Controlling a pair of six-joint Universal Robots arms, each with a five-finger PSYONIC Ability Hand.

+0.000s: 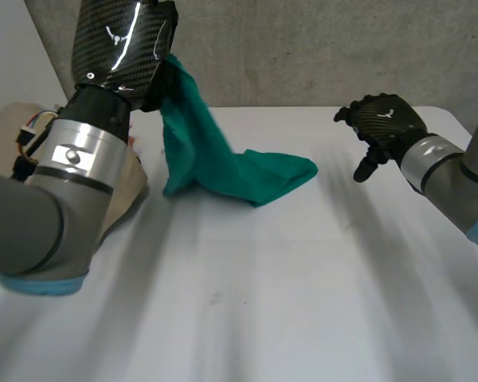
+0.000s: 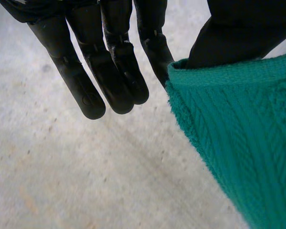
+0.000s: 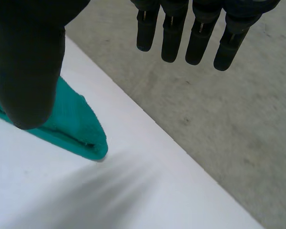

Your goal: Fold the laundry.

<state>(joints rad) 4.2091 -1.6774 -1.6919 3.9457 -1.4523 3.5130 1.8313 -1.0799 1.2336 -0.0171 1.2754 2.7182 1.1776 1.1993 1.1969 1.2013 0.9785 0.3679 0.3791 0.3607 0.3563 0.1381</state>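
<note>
A teal towel [image 1: 247, 171] hangs from my raised left hand [image 1: 161, 86] at the back left, and its lower part lies bunched on the white table [image 1: 303, 286]. Seen from the left wrist, the left hand [image 2: 114, 71] has straight fingers, and its thumb pinches the towel's edge [image 2: 238, 124] against the nearest finger. My right hand [image 1: 382, 123] hovers above the table to the right of the towel, apart from it. From the right wrist, the right hand [image 3: 190, 33] is open, fingers straight and thumb wide. The towel's near end [image 3: 81, 131] lies beyond the thumb, untouched.
A beige cloth [image 1: 127, 191] lies on the table's left side, partly behind my left arm. The table's far edge [image 1: 303, 108] runs just behind the towel, with a grey wall beyond it. Bare tabletop stretches across the front and right.
</note>
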